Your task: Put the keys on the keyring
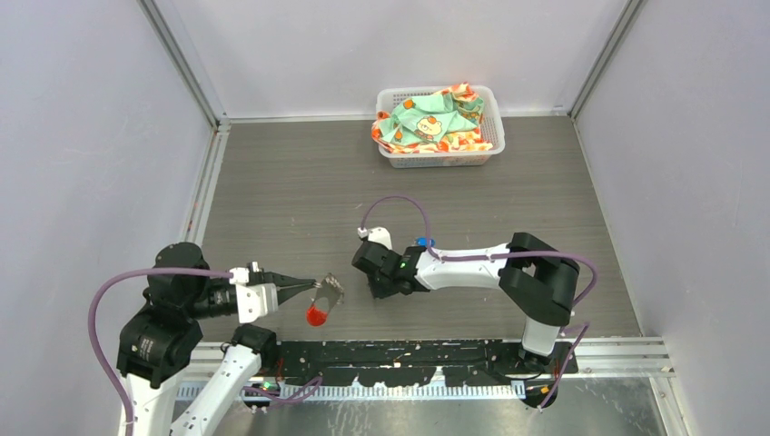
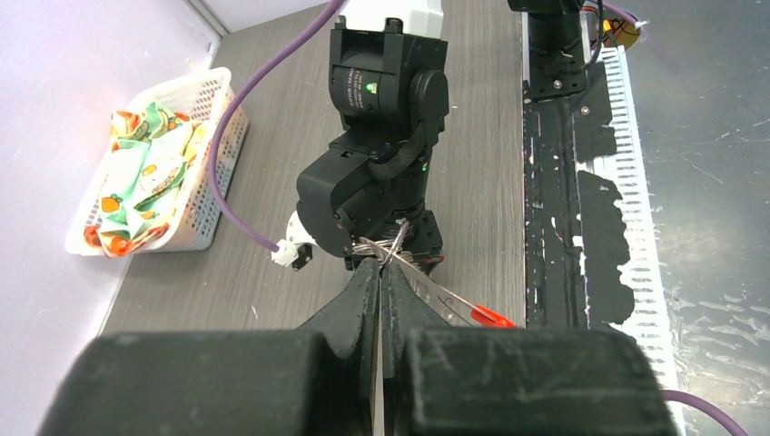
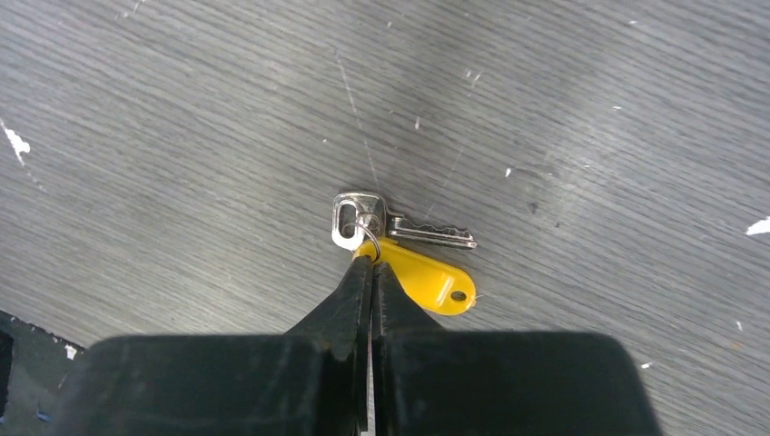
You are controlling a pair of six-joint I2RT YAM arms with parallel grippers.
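Plainly, the left gripper [image 1: 315,284] is clenched on the keyring [image 2: 381,247], with the thin wire loops pinched right at its tips. In the top view the red tag [image 1: 315,315] dangles toward 6 o'clock from those tips, over the table's [image 1: 291,200] 7 o'clock area. The right gripper [image 3: 370,265] is squeezed closed on the yellow-tagged key [image 3: 399,227], nipping the spot where the yellow tag [image 3: 427,282] meets its little ring. That key lies flat on the table; in the right wrist view its blade points to 3 o'clock and the tag to 4 o'clock. The two grippers are near each other but apart. A small blue item [image 1: 423,242] sits beside the right forearm, too tiny to identify. A white basket [image 1: 440,156] of patterned cloth [image 1: 427,123] stands at 1 o'clock.
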